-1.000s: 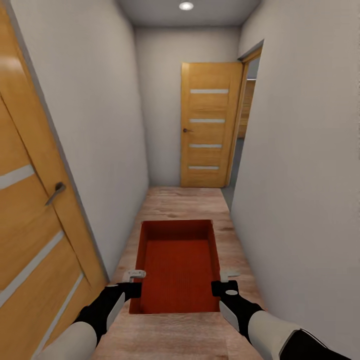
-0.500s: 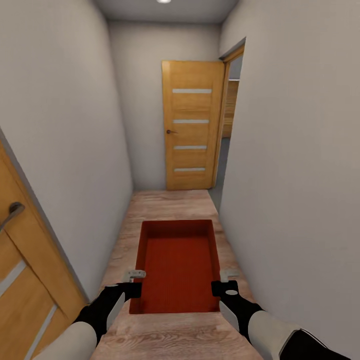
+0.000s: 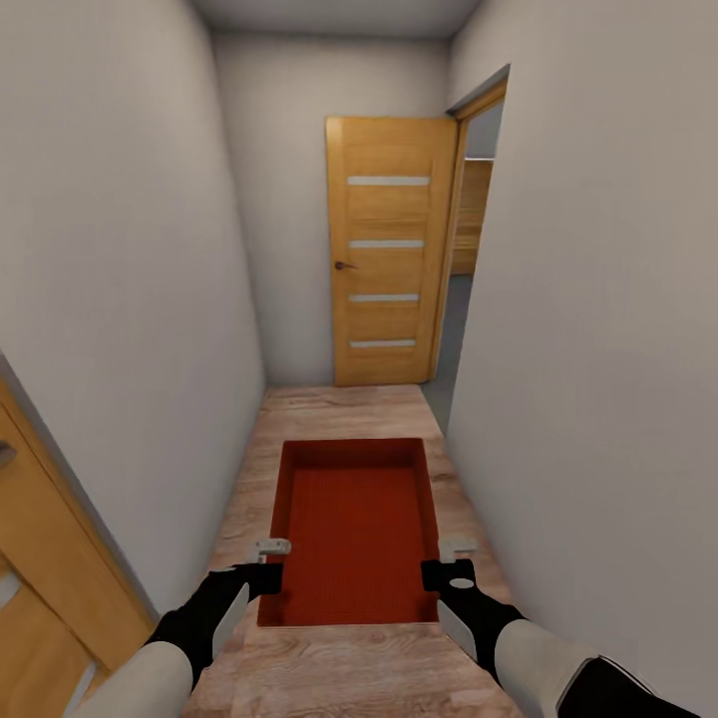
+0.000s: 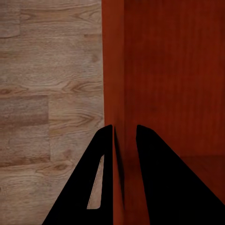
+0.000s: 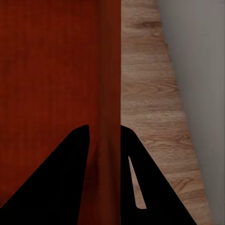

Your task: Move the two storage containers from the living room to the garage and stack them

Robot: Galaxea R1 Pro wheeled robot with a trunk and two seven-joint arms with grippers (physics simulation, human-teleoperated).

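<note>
Your left tool (image 3: 267, 564) and right tool (image 3: 447, 563) each clamp a side wall of the storage container (image 3: 354, 529), held at lower centre over the wood-plank floor (image 3: 339, 404); half-open door (image 3: 389, 249) at upper centre.

We see two white forearm shells narrowing into black wrists. The left end effector (image 3: 267, 560) and the right end effector (image 3: 447, 560) each carry black bodies with small pale grey finger pieces (the right one bears a round light disc). Up close, our fingers (image 4: 161, 183) render as flat black wedges.
</note>
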